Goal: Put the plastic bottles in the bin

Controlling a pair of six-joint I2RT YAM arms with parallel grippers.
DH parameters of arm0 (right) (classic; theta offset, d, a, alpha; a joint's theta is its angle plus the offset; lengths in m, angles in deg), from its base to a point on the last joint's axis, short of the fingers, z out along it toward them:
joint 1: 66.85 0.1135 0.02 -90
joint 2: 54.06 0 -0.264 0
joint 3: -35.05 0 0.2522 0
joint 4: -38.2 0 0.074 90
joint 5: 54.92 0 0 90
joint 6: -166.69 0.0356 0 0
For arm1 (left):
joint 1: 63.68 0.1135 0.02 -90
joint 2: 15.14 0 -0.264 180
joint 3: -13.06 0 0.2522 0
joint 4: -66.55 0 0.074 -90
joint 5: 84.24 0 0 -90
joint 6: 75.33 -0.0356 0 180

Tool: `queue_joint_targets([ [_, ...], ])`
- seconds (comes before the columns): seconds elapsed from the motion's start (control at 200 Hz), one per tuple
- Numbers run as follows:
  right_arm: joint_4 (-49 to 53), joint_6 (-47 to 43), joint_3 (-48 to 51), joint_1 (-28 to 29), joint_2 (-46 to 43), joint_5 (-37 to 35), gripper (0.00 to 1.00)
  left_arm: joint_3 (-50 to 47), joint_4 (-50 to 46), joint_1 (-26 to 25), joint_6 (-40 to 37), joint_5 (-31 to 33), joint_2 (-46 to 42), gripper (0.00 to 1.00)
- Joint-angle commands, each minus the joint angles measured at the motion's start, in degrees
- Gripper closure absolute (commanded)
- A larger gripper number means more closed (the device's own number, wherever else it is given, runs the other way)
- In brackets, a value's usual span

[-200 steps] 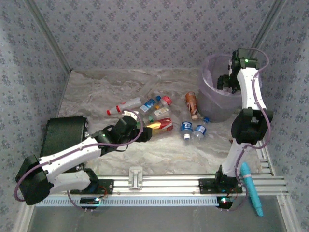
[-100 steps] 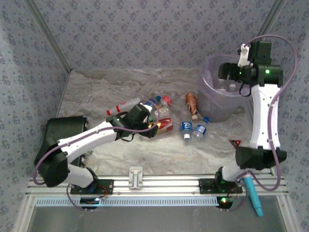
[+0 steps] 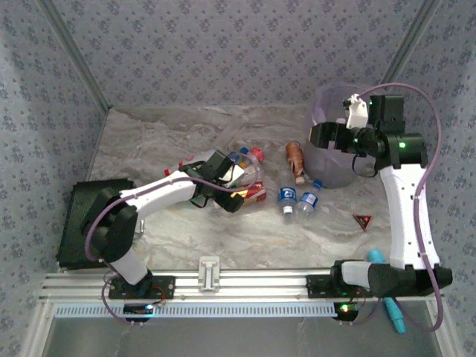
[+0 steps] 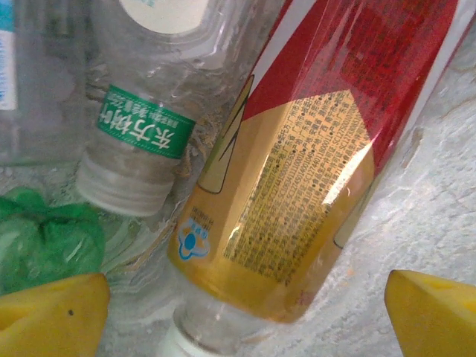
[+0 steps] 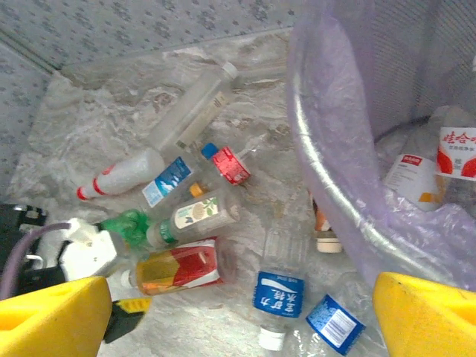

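Observation:
Several plastic bottles lie in a cluster mid-table. My left gripper (image 3: 232,195) is open, its yellow fingertips on either side of the neck end of a red-and-yellow labelled bottle (image 4: 297,186) without touching it. A clear bottle with a green band (image 4: 137,134) lies beside it. Two blue-labelled bottles (image 3: 287,197) (image 3: 307,199) and an orange-brown one (image 3: 296,158) lie nearer the bin (image 3: 331,167), whose lilac liner (image 5: 335,111) holds some bottles (image 5: 454,149). My right gripper (image 3: 317,135) hangs open and empty at the bin's left rim, high above the table.
A black box (image 3: 93,216) sits at the left edge. A teal tool (image 3: 390,305) lies by the right arm's base, and a small red triangle (image 3: 362,220) is on the table. A white, red-capped bottle (image 3: 190,162) lies left of the cluster. Patterned walls close three sides.
My left arm has stretched right, bringing its gripper down over the red-and-yellow bottle. My right gripper has swung from over the bin to its left rim. Both stayed open.

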Motion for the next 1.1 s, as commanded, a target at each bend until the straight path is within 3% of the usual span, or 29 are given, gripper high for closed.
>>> queue_joint_targets([
  [0.0, -1.24, 0.53, 2.19, 0.43, -2.58, 2.85, 0.08, 2.57, -1.00, 0.18, -3.98, -0.75, 2.81, 0.06],
  [0.155, -0.62, 0.04, 4.81, 0.47, -3.73, 2.01, 0.08, 3.74, -0.95, 0.17, -3.86, -3.64, 5.83, 0.06],
  [0.315, -2.12, 0.47, 7.84, 0.45, -4.87, 2.53, 0.08, 1.75, 1.99, -0.41, -2.87, -5.80, 6.86, 0.18],
  [0.69, -2.94, 0.61, 10.58, 1.35, -5.81, 3.93, 0.09, 1.19, 5.16, -1.71, -0.91, -7.71, 10.64, 0.30],
  [1.099, -3.36, 1.72, 9.48, 1.71, -6.91, 7.31, 0.11, -1.87, 5.43, -2.77, 4.03, -5.94, 4.08, 0.40],
])
